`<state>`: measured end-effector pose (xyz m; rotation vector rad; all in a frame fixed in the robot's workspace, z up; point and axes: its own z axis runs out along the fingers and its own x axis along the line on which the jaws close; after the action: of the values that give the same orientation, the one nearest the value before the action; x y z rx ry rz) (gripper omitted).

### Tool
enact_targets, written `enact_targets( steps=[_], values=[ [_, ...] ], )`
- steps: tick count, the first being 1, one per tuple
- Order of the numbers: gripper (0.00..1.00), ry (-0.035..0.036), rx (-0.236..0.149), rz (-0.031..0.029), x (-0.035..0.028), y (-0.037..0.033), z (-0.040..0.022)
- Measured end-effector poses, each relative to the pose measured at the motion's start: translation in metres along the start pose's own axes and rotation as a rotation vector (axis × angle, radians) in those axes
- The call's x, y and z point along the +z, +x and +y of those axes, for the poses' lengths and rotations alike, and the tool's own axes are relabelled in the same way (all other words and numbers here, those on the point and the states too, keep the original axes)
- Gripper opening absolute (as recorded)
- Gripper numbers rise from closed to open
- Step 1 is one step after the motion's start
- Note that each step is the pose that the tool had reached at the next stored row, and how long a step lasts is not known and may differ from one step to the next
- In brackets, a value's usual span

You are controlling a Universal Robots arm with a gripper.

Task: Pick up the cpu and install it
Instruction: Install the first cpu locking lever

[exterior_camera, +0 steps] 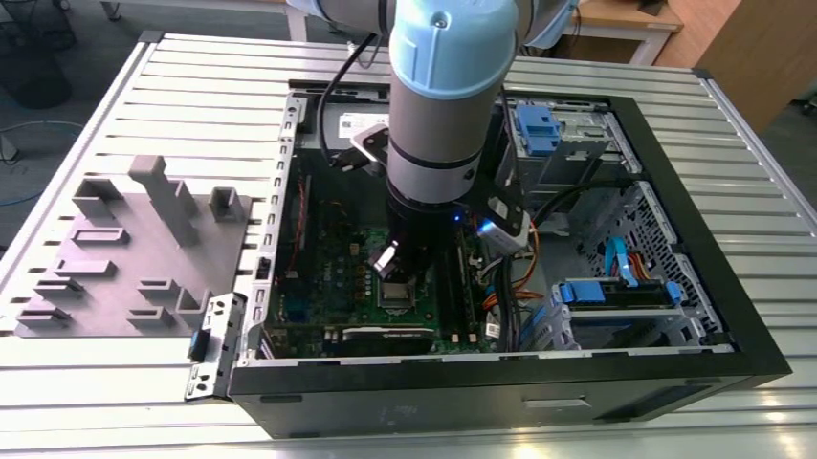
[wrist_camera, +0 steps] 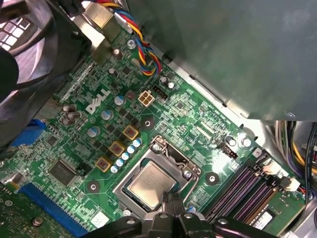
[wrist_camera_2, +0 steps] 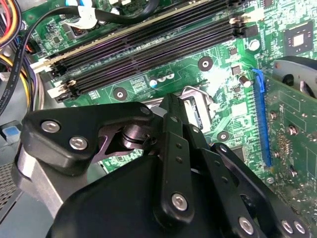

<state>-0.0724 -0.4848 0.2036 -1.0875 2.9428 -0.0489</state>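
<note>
1 flat silvery square cpu point(wrist_camera: 150, 185) sits in its socket; claw point(wrist_camera: 171, 202) pinched together, empty.

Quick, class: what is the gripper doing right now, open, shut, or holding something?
Gripper: cannot be told; its tip sits at the edge of the cpu, which lies in the socket.

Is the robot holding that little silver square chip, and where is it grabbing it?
It cannot be told. The small silvery square cpu lies in the metal socket frame, with the gripper at its edge.
</note>
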Motion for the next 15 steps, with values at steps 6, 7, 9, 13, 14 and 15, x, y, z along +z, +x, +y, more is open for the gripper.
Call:
enact_targets(
  steps=[6,7,9,13,14,15],
  values=[
    [0.11,-0.0002,0.001,-0.0003,0.0003,-0.0012,-0.0011],
    [0.11,-0.0002,0.001,-0.0003,0.0003,-0.0012,-0.0011],
    [0.11,-0.0001,0.001,-0.0003,0.0004,-0.0013,-0.0011],
    [0.11,-0.0002,-0.011,-0.0008,0.0006,-0.0012,-0.0013],
    [0.11,-0.0003,-0.011,-0.001,0.0008,-0.001,-0.0014],
    [0.11,-0.0003,-0.009,-0.001,0.0009,-0.0008,-0.0017]
  ],
)
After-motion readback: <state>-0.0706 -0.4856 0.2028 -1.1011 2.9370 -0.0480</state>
